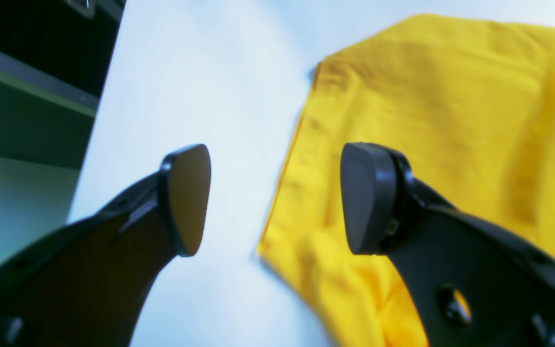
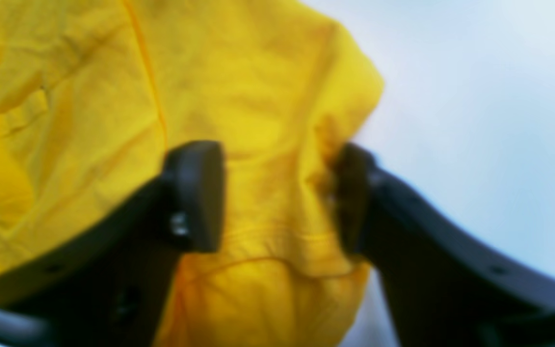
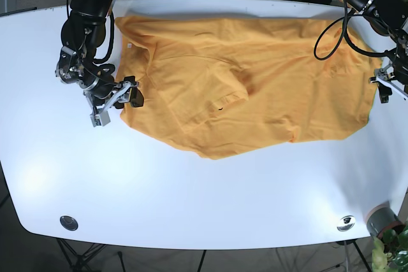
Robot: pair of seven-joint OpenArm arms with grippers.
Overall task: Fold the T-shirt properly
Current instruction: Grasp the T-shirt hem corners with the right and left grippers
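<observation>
A yellow T-shirt [image 3: 242, 81] lies spread and partly folded on the white table [image 3: 191, 189]. My right gripper [image 3: 121, 98] is at the shirt's left edge. In the right wrist view this gripper [image 2: 272, 193] is open, with a bulging fold of the shirt [image 2: 258, 96] between its fingers. My left gripper [image 3: 384, 86] is at the shirt's right edge. In the left wrist view it [image 1: 277, 200] is open and empty, one finger over the bare table, the other over the shirt [image 1: 451, 120], straddling its edge.
The table's edge [image 1: 99, 111] runs close to my left gripper, with dark shelving beyond. Two round metal discs [image 3: 69, 222] [image 3: 346, 222] sit near the front edge. A grey cup [image 3: 381, 220] and a plant stand off the front right corner. Cables hang at the back right.
</observation>
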